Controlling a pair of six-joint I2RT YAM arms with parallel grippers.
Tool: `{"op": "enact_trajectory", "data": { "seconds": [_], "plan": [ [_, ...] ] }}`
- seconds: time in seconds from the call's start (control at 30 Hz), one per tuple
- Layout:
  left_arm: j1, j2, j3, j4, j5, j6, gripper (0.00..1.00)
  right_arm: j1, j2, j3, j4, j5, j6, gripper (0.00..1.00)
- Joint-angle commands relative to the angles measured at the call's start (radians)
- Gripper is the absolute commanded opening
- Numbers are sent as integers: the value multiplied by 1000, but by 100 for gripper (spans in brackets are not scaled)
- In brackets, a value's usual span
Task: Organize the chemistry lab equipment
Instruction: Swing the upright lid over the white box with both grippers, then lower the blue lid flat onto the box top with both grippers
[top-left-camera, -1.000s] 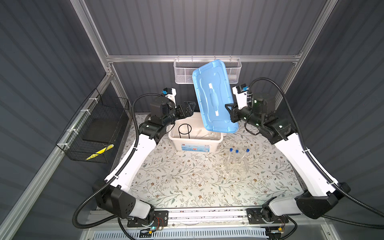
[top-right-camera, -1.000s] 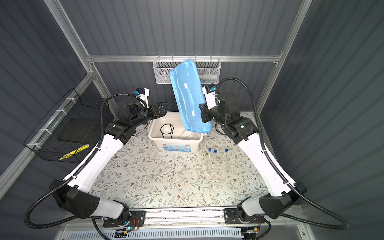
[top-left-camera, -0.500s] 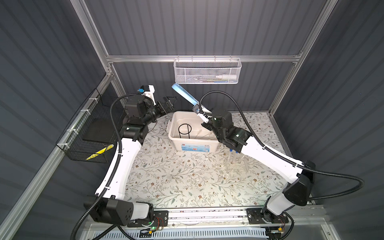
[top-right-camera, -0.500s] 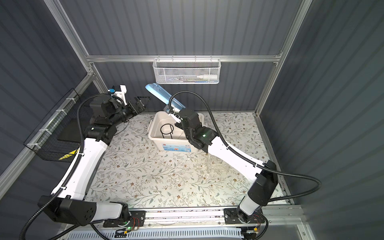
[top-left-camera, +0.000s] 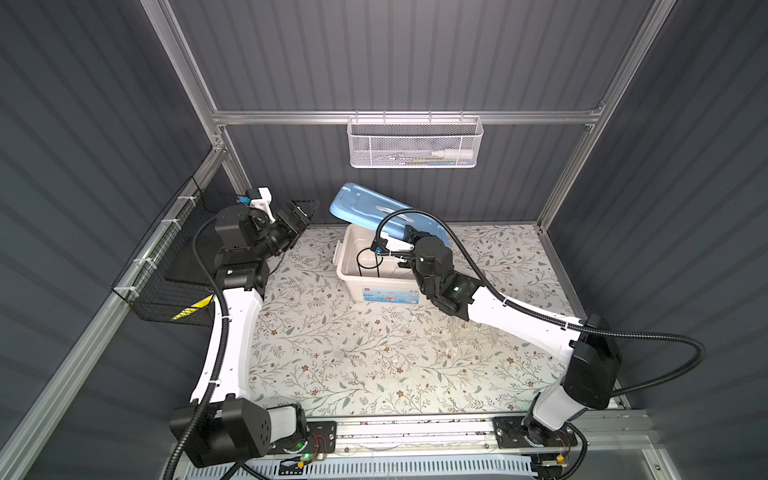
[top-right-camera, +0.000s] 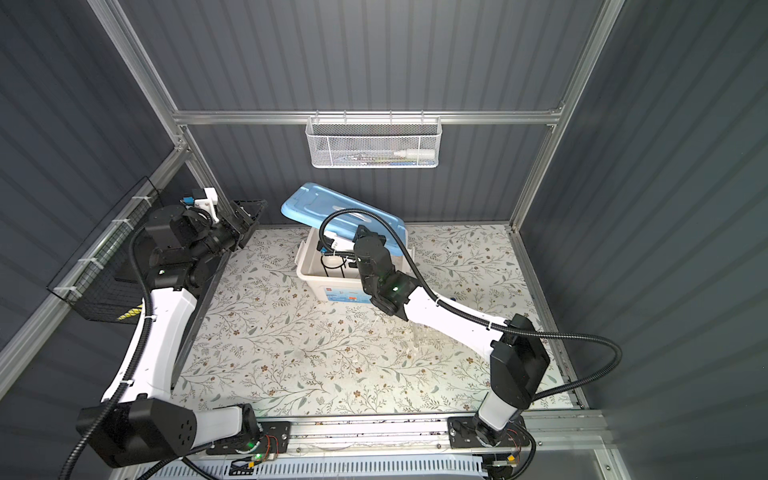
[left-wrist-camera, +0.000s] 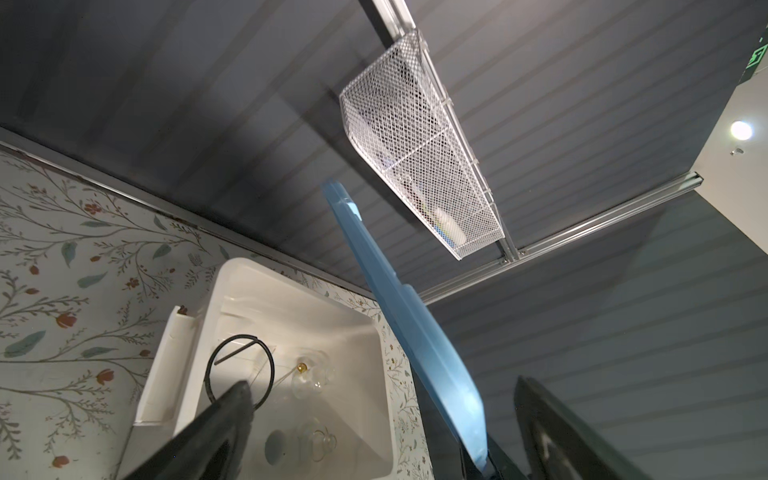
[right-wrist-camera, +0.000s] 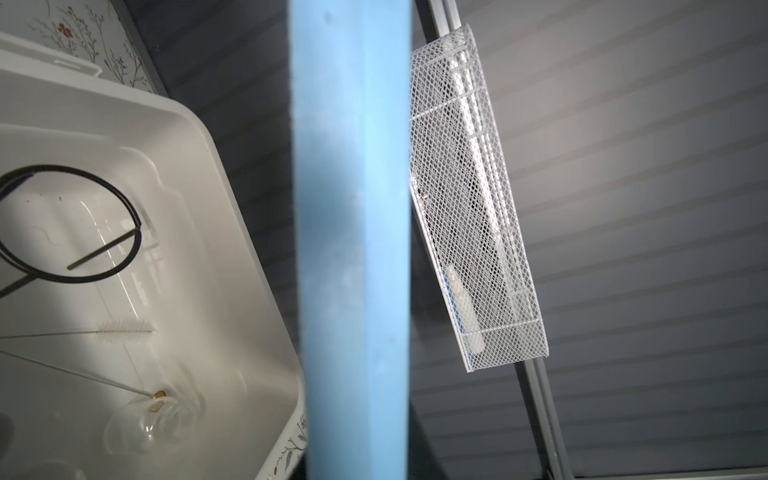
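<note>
– Floral cloth covers the table, and dark ribbed walls stand on three sides. What stands on the cloth?

– At the far middle there is a white storage box, and it is open. Its blue lid is in the air over the far right part of the box. It is tilted, with the far left end higher.

– Who holds the lid?

– The right gripper. Its jaws are narrow and they clamp the near edge of the lid.

– And the left gripper?

– It hangs in the air, left of the box and near the far wall. The jaws are wide apart and its fingers hold nothing.

– Where is the lab equipment?

– Inside the box, a black wire ring tripod stands upright at the left side. To the right of it, on the box floor, rest a clear glass flask, a second clear glass vessel whose kind I cannot tell, and a test tube brush. The clear tube rack stands on the cloth at the near right of the box, partly hidden under the right forearm. One small blue cap shows just beside that arm.

– And the walls?

– A white mesh basket hangs on the far wall and a black wire basket on the left wall.
</note>
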Motion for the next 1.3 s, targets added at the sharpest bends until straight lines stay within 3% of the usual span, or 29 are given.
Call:
{"op": "enact_trajectory", "data": {
  "seconds": [0.0, 0.17, 0.5, 0.7, 0.9, 1.27],
  "plan": [
    [1, -2, -22, 49, 85, -19, 99, 13, -1, -22, 135, 18, -77, 14],
    [1, 10, -51, 28, 112, -9, 99, 28, 23, -82, 225, 47, -175, 14],
    [-7, 52, -155, -19, 120, 46, 95, 36, 17, -126, 151, 37, -137, 16],
    [-33, 93, -170, -48, 116, 106, 85, 37, 27, -153, 158, 39, -147, 16],
    [-52, 119, -171, -26, 103, 116, 84, 37, 31, -172, 168, 34, -171, 18],
    [-79, 172, -166, -20, 93, 137, 73, 43, 28, -191, 137, 31, -161, 22]
  ]
}}
